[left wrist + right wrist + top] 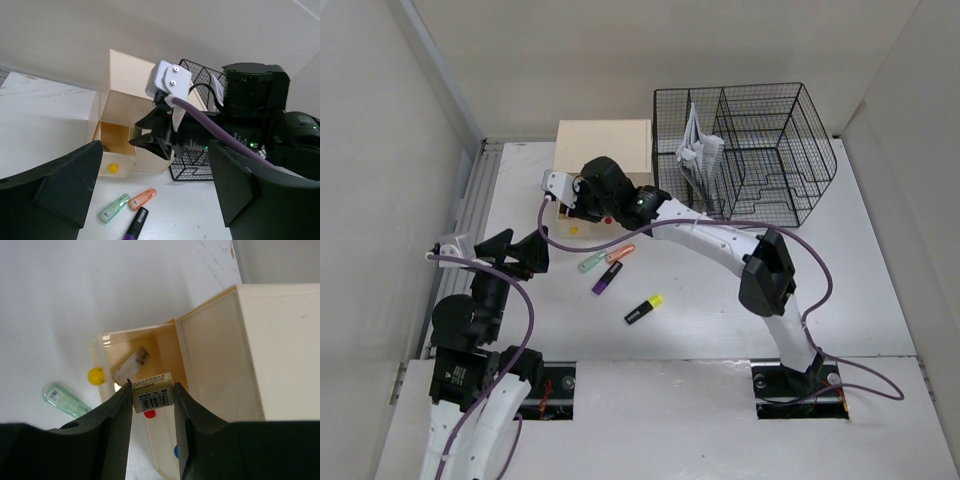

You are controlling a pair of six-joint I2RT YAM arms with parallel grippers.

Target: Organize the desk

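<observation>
1. The desk (720, 300) fills the middle of the top view, with its rail (470, 230) along the 9 o'clock edge.
2. A beige box (605, 145) stands at the desk's 11 o'clock, by the far edge. A wire organizer (770, 150) sits just beside it at the box's 3 o'clock, with folded paper (698, 150) upright in its left compartment.
3. The right arm reaches from its base at 5 o'clock across the desk to the front of the box.
4. The right gripper (152, 390) is partly closed and clamps a small white block (152, 399) with a barcode label between its fingers.
5. In the right wrist view the block hangs over the box's open drawer (150, 340), which has a yellow knob (95, 375). A white piece (131, 365) with a smudged end lies inside. Whether the block touches the drawer cannot be told.
6. A red knob (149, 414) and a blue knob (176, 451) show on the box front.
7. The left gripper (520, 250) hovers at the desk's 9 o'clock. Its jaws are spread wide with nothing between them, and it faces the box.
8. A green highlighter (592, 262) and an orange highlighter (620, 254) lie side by side at the box's 6 o'clock.
9. A purple highlighter (607, 278) lies just beside them at 6 o'clock, and a yellow highlighter (644, 310) lies apart at its 5 o'clock.
</observation>
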